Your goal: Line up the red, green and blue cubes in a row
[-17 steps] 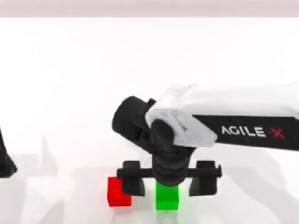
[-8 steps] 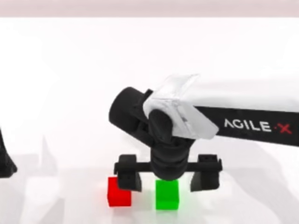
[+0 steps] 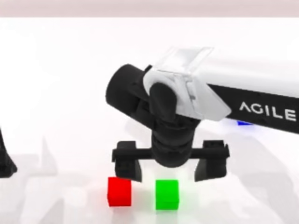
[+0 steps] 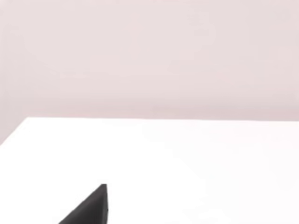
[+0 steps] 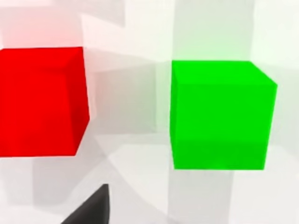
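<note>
Your table [image 3: 70,93] carries the right arm [image 3: 261,100] reaching in from the right; the left arm [image 3: 5,158] sits parked at the left edge. The right gripper [image 3: 170,161] hangs wide open and empty above the row. Red cube [image 3: 119,192] and green cube [image 3: 167,194] sit near each other, apart, aligned. A blue sliver [image 3: 243,123] under the arm is probably the blue cube, not yet in line.
</note>
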Available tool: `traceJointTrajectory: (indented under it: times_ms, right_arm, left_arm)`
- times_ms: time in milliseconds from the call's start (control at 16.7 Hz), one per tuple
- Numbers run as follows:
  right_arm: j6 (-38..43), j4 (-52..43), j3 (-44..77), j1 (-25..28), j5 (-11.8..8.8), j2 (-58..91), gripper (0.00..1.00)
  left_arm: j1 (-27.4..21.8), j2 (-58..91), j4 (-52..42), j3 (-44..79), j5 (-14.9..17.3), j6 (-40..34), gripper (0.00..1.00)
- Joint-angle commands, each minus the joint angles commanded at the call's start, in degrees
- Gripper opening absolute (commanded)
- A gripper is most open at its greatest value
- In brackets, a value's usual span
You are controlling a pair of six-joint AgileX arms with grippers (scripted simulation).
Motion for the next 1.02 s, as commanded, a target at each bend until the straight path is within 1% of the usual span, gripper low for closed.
traceJointTrajectory:
  times_ms: [180, 300, 480, 840, 960, 1020]
  right_arm:
    - [-0.8, 0.1, 0.3, -1.0, 0.0, 0.5, 1.00]
    - [-4.0, -0.2, 1.8, -4.1, 0.0, 1.6, 1.00]
    - [-11.8, -1.0, 5.2, -11.6, -0.1, 4.3, 1.00]
    - [-32.9, -3.0, 12.6, -30.5, -0.3, 10.7, 1.00]
    - [-37.8, -3.3, 14.6, -35.3, -0.4, 12.1, 1.00]
    - [-39.3, -3.4, 15.4, -36.9, -0.4, 12.6, 1.00]
  left_arm:
    - [0.0, 0.0, 0.0, 0.0, 0.0, 0.0, 1.00]
    - [0.0, 0.0, 0.0, 0.0, 0.0, 0.0, 1.00]
    - [0.0, 0.0, 0.0, 0.0, 0.0, 0.0, 1.00]
    - [0.0, 0.0, 0.0, 0.0, 0.0, 0.0, 1.00]
    - [0.0, 0.0, 0.0, 0.0, 0.0, 0.0, 1.00]
    - [0.0, 0.0, 0.0, 0.0, 0.0, 0.0, 1.00]
